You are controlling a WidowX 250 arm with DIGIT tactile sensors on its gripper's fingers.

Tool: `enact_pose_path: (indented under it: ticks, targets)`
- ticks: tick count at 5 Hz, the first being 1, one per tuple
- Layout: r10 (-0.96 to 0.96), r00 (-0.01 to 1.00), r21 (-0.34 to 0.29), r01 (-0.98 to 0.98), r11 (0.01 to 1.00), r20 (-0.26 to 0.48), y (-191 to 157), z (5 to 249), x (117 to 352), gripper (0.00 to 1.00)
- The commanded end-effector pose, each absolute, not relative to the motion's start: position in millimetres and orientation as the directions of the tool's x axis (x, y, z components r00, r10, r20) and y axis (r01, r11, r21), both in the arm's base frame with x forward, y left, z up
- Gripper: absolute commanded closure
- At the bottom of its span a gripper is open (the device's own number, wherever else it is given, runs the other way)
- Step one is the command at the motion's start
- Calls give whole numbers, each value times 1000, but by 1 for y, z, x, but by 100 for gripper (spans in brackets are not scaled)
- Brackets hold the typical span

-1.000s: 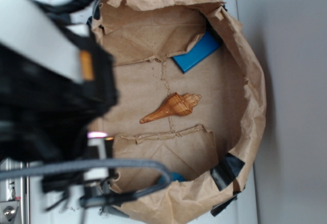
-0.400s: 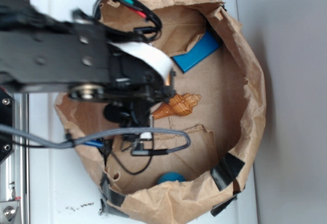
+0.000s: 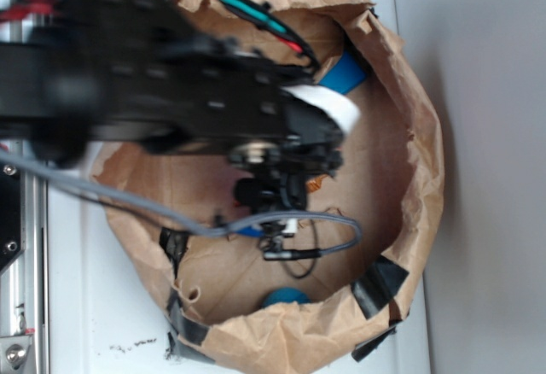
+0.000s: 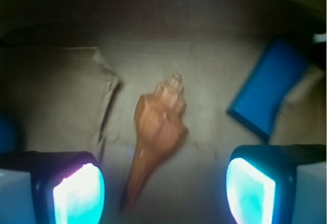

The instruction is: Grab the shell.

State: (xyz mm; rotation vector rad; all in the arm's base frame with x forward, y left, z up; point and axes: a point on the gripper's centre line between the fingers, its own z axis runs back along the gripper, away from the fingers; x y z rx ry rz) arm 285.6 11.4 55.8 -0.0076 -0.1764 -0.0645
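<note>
Brown paper bag (image 3: 418, 160) on white table (image 3: 102, 306); end effector (image 4: 163, 188) wide over shell (image 4: 156, 132).

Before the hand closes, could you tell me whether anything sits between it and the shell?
Nothing visible does. In the wrist view the shell lies on bare brown paper between the open fingers of the hand. The blue block lies off to the right, apart from the shell.

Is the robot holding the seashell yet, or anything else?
No, nothing is held. The gripper is open, its fingers wide apart with the shell lying on the brown paper between them, untouched.
</note>
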Motion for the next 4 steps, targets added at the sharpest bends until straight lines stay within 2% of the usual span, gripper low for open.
enact_pose_path:
  ticks: [1, 2, 3, 4]
  targets:
    - [171, 964, -97, -153, 983, 203, 12, 51, 318, 0]
    - [172, 960, -70, -160, 985, 220, 10, 50, 318, 0]
    - [186, 952, -55, -178, 982, 242, 14, 47, 314, 100]
    - [143, 936, -44, -136, 990, 321, 12, 55, 304, 100]
